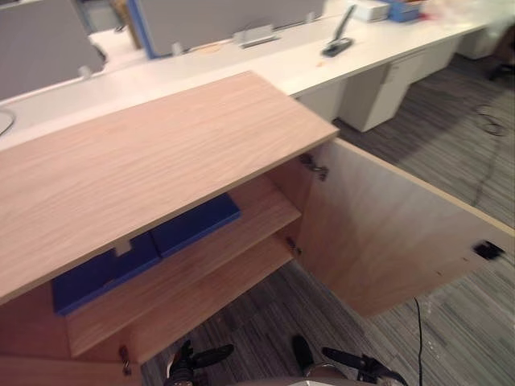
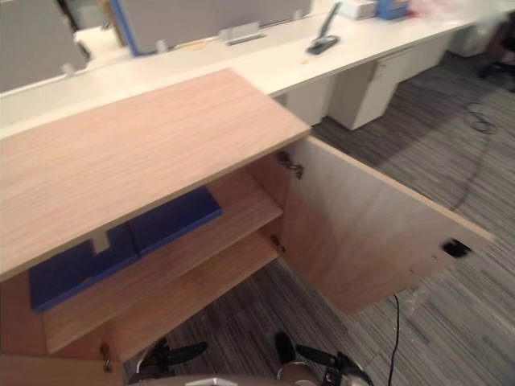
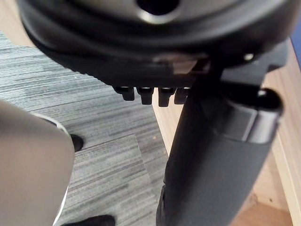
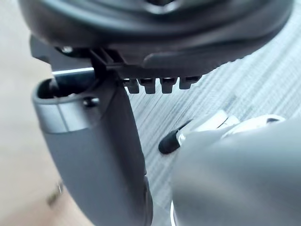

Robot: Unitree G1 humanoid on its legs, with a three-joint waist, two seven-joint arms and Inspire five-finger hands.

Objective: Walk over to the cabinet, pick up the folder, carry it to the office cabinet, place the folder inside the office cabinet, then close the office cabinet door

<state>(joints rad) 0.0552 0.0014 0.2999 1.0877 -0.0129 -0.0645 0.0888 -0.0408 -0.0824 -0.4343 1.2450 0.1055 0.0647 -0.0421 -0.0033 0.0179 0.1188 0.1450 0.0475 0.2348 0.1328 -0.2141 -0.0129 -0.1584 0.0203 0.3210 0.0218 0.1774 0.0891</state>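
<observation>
Already inside, the blue folder (image 1: 193,225) lies flat on the upper shelf (image 1: 209,261) of the office cabinet (image 1: 145,161), partly hidden under its wooden top. The cabinet door (image 1: 386,233) stands wide open on the right, over grey carpet (image 1: 451,145). The left hand (image 3: 216,155) and the right hand (image 4: 99,155) hang relaxed, gripping nothing.
</observation>
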